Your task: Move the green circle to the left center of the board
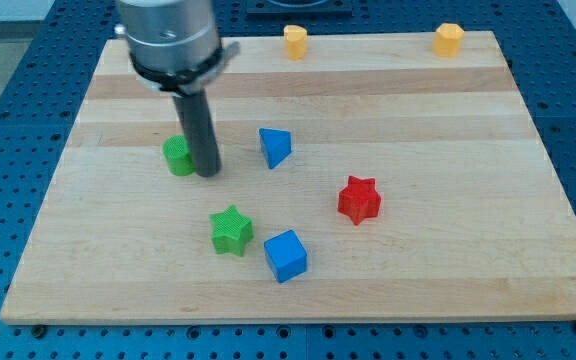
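Observation:
The green circle (177, 157) sits on the wooden board (448, 250), left of the middle. My tip (208, 174) rests on the board right against the circle's right side, partly hiding it. The rod rises from there to the arm's grey head at the view's top left.
A blue triangle (275, 147) lies right of my tip. A green star (231, 230), a blue cube (286, 255) and a red star (359, 199) lie lower down. Two yellow blocks (295, 40) (449, 38) sit along the top edge. The red block is hidden behind the arm.

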You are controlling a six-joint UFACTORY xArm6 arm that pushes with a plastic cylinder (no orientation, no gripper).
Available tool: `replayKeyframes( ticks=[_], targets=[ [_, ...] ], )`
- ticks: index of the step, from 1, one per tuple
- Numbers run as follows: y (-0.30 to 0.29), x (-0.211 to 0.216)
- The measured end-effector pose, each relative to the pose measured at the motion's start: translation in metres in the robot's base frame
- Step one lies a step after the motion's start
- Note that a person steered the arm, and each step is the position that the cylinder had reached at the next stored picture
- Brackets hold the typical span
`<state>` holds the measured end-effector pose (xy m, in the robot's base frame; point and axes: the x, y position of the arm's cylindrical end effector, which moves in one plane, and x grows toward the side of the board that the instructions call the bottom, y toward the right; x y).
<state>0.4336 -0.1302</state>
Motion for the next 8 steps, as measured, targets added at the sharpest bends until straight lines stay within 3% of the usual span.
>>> replayKeyframes(
  ticks=[1, 2, 3, 4, 5, 8],
  targets=[
    [-0.013, -0.042],
    [-0.037, -0.056],
    [-0.029, -0.047],
    [0.016, -0.046],
    [0.027, -0.009],
    [-0.066, -0.026]
  ],
)
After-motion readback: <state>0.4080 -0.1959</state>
